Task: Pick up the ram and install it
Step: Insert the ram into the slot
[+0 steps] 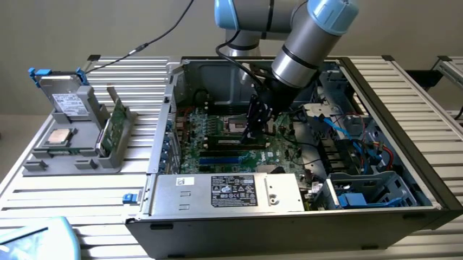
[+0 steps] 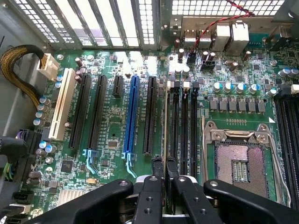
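Observation:
My gripper (image 1: 254, 131) reaches down into the open computer case (image 1: 426, 179), just above the motherboard (image 1: 217, 157). In the wrist view the gripper (image 2: 163, 164) has its two black fingers (image 2: 156, 169) nearly together. They are shut on the ram (image 2: 166, 121), which shows edge-on as a thin strip running away from the fingertips. The strip lies along the near side of the black memory slots (image 2: 183, 126), next to the CPU socket (image 2: 238, 163). Whether the ram touches a slot I cannot tell.
A blue expansion slot (image 2: 131, 116) and black ones run beside the memory slots. The power supply (image 1: 231, 192) fills the case front, and blue and red cables (image 1: 361, 135) crowd the exterior view's right. A grey holder (image 1: 72, 157) outside holds taller green boards (image 1: 114, 127).

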Controlling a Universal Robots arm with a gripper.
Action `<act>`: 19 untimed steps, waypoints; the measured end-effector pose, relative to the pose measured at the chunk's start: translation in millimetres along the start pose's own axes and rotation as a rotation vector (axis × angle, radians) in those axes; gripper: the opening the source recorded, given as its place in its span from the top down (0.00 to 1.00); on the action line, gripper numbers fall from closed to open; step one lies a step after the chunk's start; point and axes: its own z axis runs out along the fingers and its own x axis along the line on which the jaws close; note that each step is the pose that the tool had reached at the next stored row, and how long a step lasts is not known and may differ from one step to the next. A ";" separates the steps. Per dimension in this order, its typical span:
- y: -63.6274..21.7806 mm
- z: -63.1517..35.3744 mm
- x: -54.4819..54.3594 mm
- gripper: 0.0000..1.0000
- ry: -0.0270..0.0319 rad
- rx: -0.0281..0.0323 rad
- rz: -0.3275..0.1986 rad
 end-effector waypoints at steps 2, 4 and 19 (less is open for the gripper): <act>-0.2 0.4 -0.5 0.86 0.0002 -0.0001 0.000; -0.4 0.8 -1.0 0.86 0.0002 -0.0001 0.000; -2.0 7.0 -5.2 0.86 0.0002 -0.0001 0.000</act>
